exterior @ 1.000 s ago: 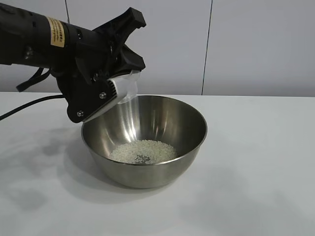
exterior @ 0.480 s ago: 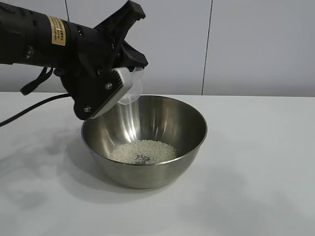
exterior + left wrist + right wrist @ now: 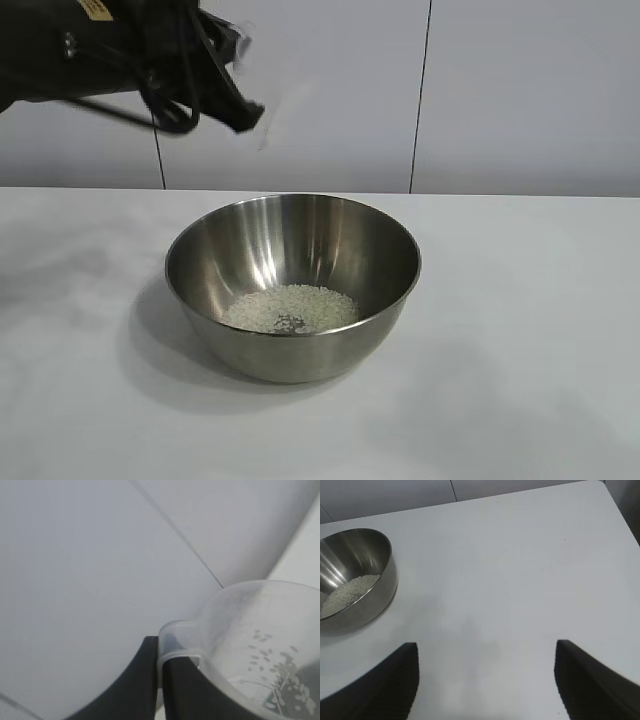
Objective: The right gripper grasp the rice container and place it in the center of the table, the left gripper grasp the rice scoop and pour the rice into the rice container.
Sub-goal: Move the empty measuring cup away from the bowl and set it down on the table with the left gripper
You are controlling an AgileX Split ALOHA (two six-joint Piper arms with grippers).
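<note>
The rice scoop [image 3: 250,650] is clamped by its handle between the closed fingers of the left gripper [image 3: 235,110], a few grains clinging inside. Below and beside it, the rice container [image 3: 292,285] holds the rice [image 3: 290,308] on the table [image 3: 520,330]. The right gripper [image 3: 485,680] is held wide open and empty, apart from the container

Left gripper [image 3: 225,85] motion-blurred at exterior view's top edge, arm cropped. Scoop [image 3: 250,645] cut by wrist frame; barely a pale smear outside, perhaps. Bowl [image 3: 355,580] clipped in right wrist view.
</note>
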